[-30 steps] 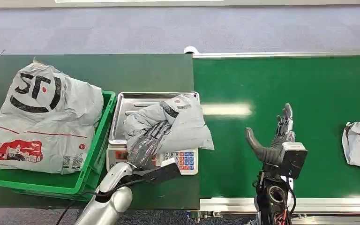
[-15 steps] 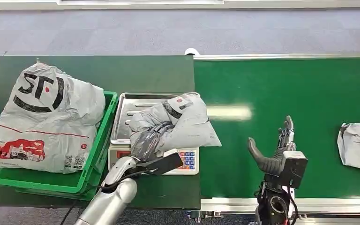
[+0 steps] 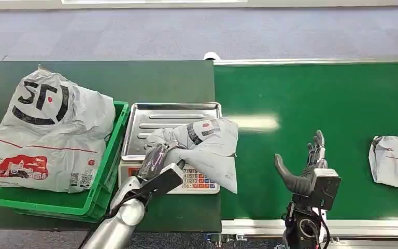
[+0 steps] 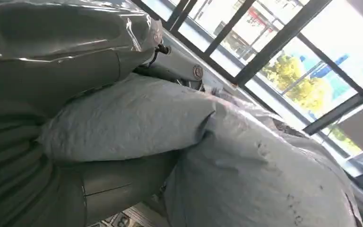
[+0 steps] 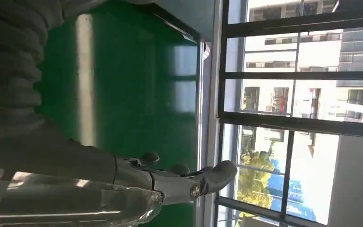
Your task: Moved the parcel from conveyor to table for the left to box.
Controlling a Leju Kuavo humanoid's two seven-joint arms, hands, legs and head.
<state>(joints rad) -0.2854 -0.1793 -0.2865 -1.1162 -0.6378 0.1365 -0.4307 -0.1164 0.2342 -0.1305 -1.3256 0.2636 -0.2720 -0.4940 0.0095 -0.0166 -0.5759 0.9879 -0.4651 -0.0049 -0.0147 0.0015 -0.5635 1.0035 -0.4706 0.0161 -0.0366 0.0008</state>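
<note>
- A dark green counter [image 3: 109,78] met the bright green conveyor [image 3: 316,93].
- The left robot hand [image 3: 153,162] gripped the grey parcel [image 3: 210,148], now lifted off the scale tray [image 3: 173,115] and tipped over the keypad, a second earlier flat: boxing had begun.
- The crate [image 3: 106,171], already heaped, lay just beside.
- The right robot hand [image 3: 306,166] hovered spread, empty; another parcel [image 3: 396,161] waited well apart.

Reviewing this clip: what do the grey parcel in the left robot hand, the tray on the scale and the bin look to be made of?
The crumpled grey parcel, gripped by the left robot hand, looks like thin plastic film: it creases and shines. The ribbed silver tray looks like brushed steel, given its dull reflections. The green bin seems to be moulded rigid plastic.
</note>
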